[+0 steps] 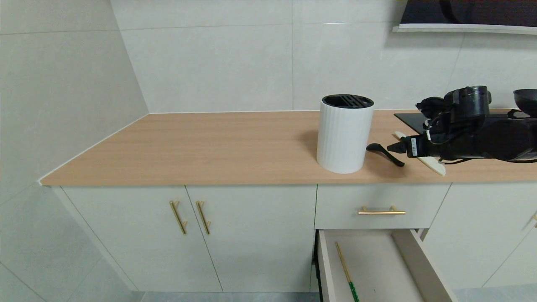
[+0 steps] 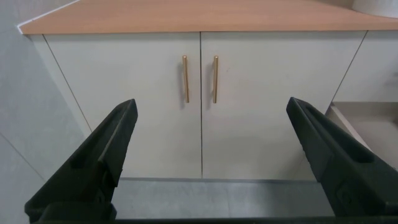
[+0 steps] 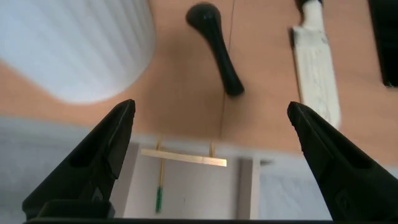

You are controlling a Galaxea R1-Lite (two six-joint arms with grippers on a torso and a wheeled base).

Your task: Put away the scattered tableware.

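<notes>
1. We take the black spoon point(image 1: 384, 153) as the next item. It lies flat on the countertop point(image 1: 209, 147), between the white holder point(image 1: 345, 134) and the white knife point(image 1: 436, 167).
2. The right gripper point(image 3: 211, 155) hangs just beside it, jaws spread and empty. The spoon's long axis runs across the line between the fingers.
3. The left gripper point(image 2: 211, 162), likewise spread and empty, faces the cabinet doors point(image 2: 199, 93) lower down, so the right arm is nearer.
4. The open drawer point(image 1: 325, 260) below holds a chopstick point(image 1: 346, 268).
</notes>
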